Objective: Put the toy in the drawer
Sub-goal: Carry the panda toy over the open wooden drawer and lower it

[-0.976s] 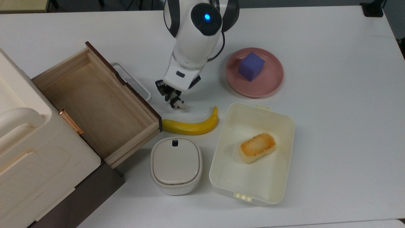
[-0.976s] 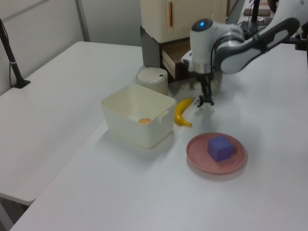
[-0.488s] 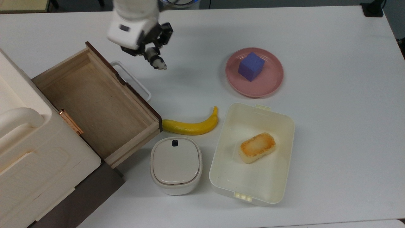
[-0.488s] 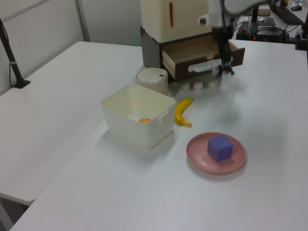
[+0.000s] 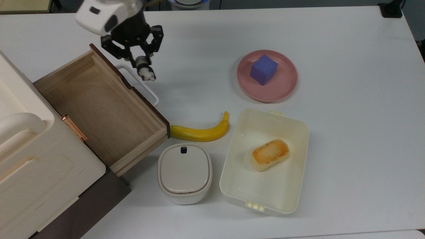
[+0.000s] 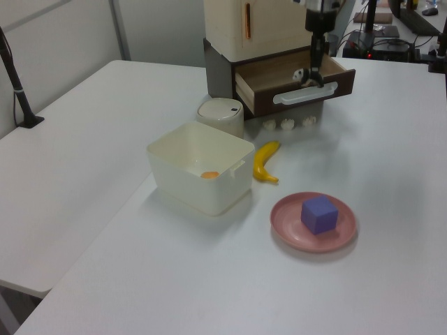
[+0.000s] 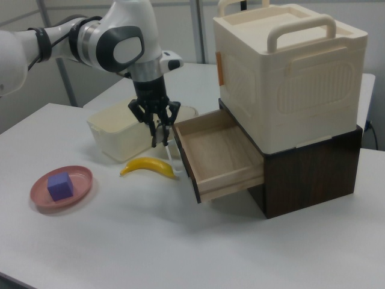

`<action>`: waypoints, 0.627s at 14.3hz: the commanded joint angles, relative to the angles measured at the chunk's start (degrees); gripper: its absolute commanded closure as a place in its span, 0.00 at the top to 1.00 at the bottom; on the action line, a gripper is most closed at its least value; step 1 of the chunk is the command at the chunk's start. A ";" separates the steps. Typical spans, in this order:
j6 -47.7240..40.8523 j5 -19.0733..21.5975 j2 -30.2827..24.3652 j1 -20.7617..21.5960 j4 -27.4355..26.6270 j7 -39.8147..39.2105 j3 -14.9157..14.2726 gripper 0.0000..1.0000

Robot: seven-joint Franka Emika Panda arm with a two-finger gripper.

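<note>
While the drawer (image 5: 99,109) stands pulled open and bare inside in the top view, we see the gripper (image 5: 143,68) above the table (image 5: 348,116) at about ten o'clock in the frame, its fingers pinched together on the toy (image 5: 146,73). The small black-and-white figure hangs just past the drawer's dark front, over the white loop handle (image 5: 137,83), not over the wooden floor. From the toy, the banana (image 5: 201,131) lies toward five o'clock, well apart, and the pink plate (image 5: 282,88) with the blue-purple cube (image 5: 263,69) sits at three o'clock. The cream tray (image 5: 229,172) holding a toasted piece (image 5: 269,154) is at five o'clock, and a lidded cream container (image 5: 184,172) sits at six o'clock, just beside the drawer's near corner.

In the left view, we find the gripper (image 6: 311,73) at one o'clock in the frame, pointing down, with the toy (image 6: 302,75) level with the drawer (image 6: 279,73) rim, close to the handle (image 6: 306,93). The banana (image 6: 265,160) lies at seven o'clock from it.

In the right view, the gripper (image 7: 159,135) hangs at nine o'clock from the drawer (image 7: 216,153), just beside its front edge, its fingers closed together; we cannot make out the toy here. The banana (image 7: 149,167) lies on the table directly below, at six o'clock.
</note>
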 commanded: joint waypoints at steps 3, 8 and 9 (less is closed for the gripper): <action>8.63 0.72 0.96 1.29 2.46 8.53 -2.75 0.15; 21.59 -6.57 4.22 1.47 2.11 20.06 -2.58 0.16; 22.55 -6.93 4.48 1.47 2.02 20.60 -2.58 0.16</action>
